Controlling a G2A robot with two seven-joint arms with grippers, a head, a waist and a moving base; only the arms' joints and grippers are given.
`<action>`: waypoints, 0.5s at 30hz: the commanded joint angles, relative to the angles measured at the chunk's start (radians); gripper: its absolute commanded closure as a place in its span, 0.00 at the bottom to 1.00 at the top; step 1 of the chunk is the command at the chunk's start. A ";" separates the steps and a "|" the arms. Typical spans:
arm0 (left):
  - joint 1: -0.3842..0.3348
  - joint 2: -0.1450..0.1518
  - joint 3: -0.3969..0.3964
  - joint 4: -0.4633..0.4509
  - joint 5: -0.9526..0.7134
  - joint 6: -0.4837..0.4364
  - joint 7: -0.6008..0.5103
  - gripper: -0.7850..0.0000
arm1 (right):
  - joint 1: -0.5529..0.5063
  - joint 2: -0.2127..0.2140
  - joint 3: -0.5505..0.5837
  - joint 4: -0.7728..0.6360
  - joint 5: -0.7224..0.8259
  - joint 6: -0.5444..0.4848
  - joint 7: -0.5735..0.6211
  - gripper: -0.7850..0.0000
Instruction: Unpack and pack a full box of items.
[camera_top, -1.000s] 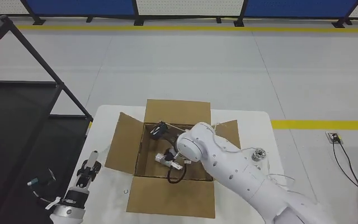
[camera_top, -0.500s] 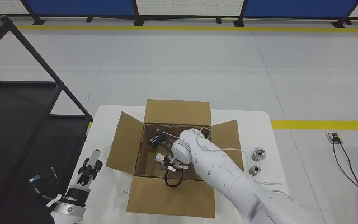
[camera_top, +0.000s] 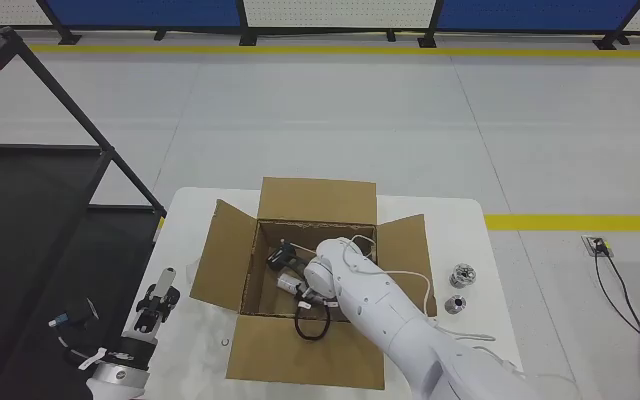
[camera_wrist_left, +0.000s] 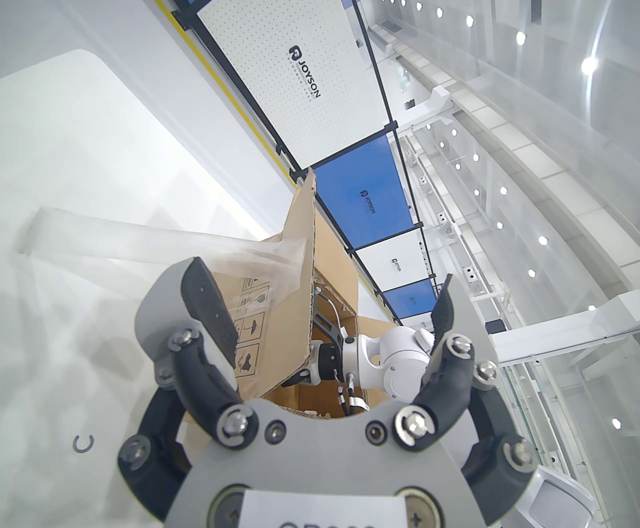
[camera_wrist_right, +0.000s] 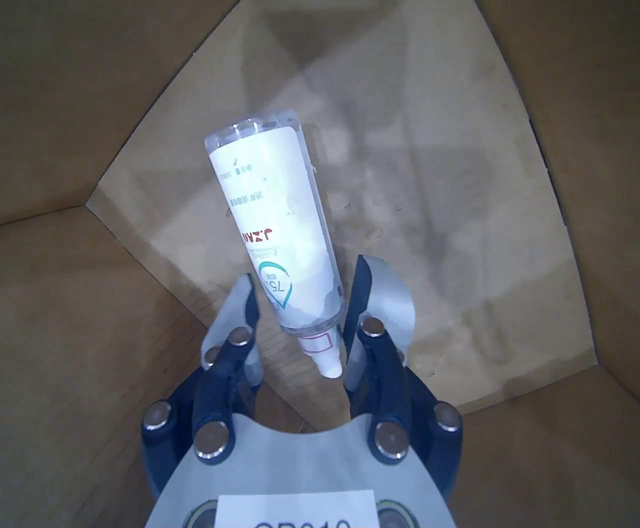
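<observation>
inside box (camera_top: 318, 200), toward its left wall: right gripper (camera_wrist_right: 304, 285) part open, straddling bottle (camera_wrist_right: 272, 215) cap end, grip unsure. bottle lies along box floor, slanted across the gripper's pointing direction. left gripper (camera_wrist_left: 322, 275) wide open, empty, outside box.

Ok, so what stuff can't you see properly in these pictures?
Inside the box, top view: the right arm covers most of the floor, so anything else in there is hidden.
The two metal pieces on the table, top view: too small to tell what they are.
The bottle, right wrist view: unclear whether the right gripper is gripping it or just around it.
</observation>
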 joint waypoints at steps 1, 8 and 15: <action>-0.001 0.000 -0.002 0.001 0.000 -0.001 -0.002 0.00 | 0.007 -0.007 0.005 0.015 0.006 -0.016 -0.004 1.00; -0.014 0.001 0.003 0.005 0.004 0.000 -0.015 0.00 | 0.045 -0.017 0.026 0.056 0.016 -0.068 0.003 1.00; -0.039 0.002 0.017 0.015 0.016 0.012 -0.035 0.00 | 0.098 0.000 0.072 0.100 0.078 -0.189 0.083 1.00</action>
